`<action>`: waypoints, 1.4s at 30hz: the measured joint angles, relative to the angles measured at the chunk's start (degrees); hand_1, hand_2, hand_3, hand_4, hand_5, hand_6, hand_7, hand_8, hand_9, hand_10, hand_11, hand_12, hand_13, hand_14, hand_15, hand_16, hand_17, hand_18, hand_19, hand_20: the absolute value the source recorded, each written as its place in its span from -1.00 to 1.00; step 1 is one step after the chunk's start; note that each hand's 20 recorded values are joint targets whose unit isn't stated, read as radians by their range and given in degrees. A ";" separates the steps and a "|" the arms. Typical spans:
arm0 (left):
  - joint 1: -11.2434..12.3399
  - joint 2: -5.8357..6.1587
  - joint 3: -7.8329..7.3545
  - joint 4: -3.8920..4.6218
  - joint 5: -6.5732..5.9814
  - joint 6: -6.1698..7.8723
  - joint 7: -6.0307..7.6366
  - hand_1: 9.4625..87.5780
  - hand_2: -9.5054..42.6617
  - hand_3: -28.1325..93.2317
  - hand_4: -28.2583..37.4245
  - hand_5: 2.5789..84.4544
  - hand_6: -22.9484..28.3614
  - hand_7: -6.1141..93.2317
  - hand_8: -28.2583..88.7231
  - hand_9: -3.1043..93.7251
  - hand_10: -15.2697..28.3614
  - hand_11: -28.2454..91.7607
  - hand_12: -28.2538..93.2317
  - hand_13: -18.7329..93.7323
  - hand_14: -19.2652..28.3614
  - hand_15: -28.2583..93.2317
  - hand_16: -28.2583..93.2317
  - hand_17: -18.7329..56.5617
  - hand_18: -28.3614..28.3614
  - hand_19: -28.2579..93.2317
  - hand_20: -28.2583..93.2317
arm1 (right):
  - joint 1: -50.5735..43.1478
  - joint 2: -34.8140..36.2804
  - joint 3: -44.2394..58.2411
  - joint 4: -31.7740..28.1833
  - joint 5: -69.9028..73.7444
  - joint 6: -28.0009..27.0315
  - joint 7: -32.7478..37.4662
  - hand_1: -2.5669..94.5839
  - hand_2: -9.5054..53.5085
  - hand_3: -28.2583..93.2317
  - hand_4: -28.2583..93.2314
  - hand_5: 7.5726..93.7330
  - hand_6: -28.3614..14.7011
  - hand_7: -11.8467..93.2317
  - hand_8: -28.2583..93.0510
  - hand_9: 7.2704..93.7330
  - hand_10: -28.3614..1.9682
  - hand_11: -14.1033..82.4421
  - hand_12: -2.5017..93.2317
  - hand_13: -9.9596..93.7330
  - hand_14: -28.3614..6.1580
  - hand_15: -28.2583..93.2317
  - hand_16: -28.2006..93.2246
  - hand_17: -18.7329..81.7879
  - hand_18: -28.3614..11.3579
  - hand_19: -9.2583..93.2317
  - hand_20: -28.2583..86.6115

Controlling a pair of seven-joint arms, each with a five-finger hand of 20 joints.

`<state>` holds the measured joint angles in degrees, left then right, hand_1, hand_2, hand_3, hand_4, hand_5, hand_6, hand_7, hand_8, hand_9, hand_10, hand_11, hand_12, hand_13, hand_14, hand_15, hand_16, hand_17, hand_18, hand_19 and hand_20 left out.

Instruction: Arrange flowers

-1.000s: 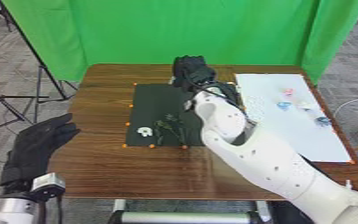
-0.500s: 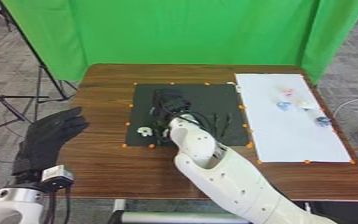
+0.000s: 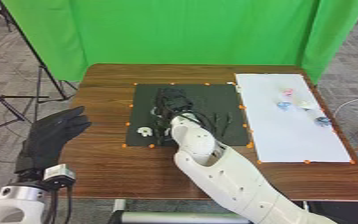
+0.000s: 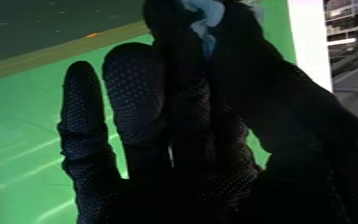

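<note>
My right hand (image 3: 174,103) is over the dark mat (image 3: 213,92), left of its middle. In the right wrist view, my right hand (image 4: 189,190) pinches a light blue flower (image 4: 209,21) between thumb and fingertip, its other fingers fairly straight. A white flower (image 3: 144,131) lies on the mat's left part, and dark green stems (image 3: 224,122) lie right of my right forearm. On the white board (image 3: 295,140) are a pink flower (image 3: 288,92), a blue flower (image 3: 284,105), a white one (image 3: 305,105) and a darker blue one (image 3: 323,121). My left hand (image 3: 49,137) stands open beside the table's left edge.
The brown table (image 3: 104,170) carries the mat and board side by side, with small orange markers along their edges. A green curtain (image 3: 193,30) hangs behind. Black tripod legs (image 3: 40,97) stand on the floor at the left.
My right hand has come from the mat's back edge toward the left and nearer, over the mat, and has barely shifted lately. The left hand has drifted slightly to the right.
</note>
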<state>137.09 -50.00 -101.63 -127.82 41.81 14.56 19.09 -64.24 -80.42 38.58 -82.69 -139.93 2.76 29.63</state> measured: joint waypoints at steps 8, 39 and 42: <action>-0.60 1.54 0.95 0.30 -0.79 0.18 0.78 -0.54 -0.48 0.82 -0.56 0.10 0.46 -0.57 -0.66 -0.09 0.74 0.13 -0.34 -0.16 1.00 0.46 -0.73 -0.76 0.77 0.38 -0.27 | 0.26 -1.06 0.01 -0.25 1.64 -1.56 0.86 -0.11 -1.00 0.76 -1.00 0.37 0.25 -0.28 -0.70 0.53 0.17 -0.07 -0.48 0.38 0.18 0.63 -0.18 -0.22 -0.59 0.69 -0.11; -1.02 1.45 0.99 0.49 -0.80 0.15 0.49 -0.53 -0.48 0.82 -0.55 0.10 0.46 -0.56 -0.66 -0.09 0.74 0.13 -0.35 -0.16 0.99 0.47 -0.73 -0.76 0.77 0.38 -0.28 | -1.16 -2.60 1.76 -2.49 2.41 -7.03 -0.88 -0.16 -1.00 0.80 -1.00 0.27 0.20 -0.28 -0.78 0.38 0.08 -0.05 -0.57 0.30 0.12 0.64 -0.20 -0.28 -0.67 0.65 -0.09; -0.89 1.46 0.99 0.49 -0.87 0.17 0.53 -0.53 -0.48 0.82 -0.56 0.10 0.46 -0.56 -0.66 -0.09 0.74 0.13 -0.35 -0.16 1.00 0.47 -0.73 -0.76 0.77 0.38 -0.28 | -0.93 -2.50 1.12 -2.53 2.69 -6.72 -0.86 -0.16 -1.00 0.80 -1.00 0.25 0.20 -0.29 -0.78 0.36 0.05 -0.04 -0.57 0.29 0.11 0.64 -0.20 -0.29 -0.68 0.65 -0.08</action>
<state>136.20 -48.54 -100.64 -127.33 40.94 14.73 19.62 -65.17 -82.92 39.70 -85.22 -137.24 -3.97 28.77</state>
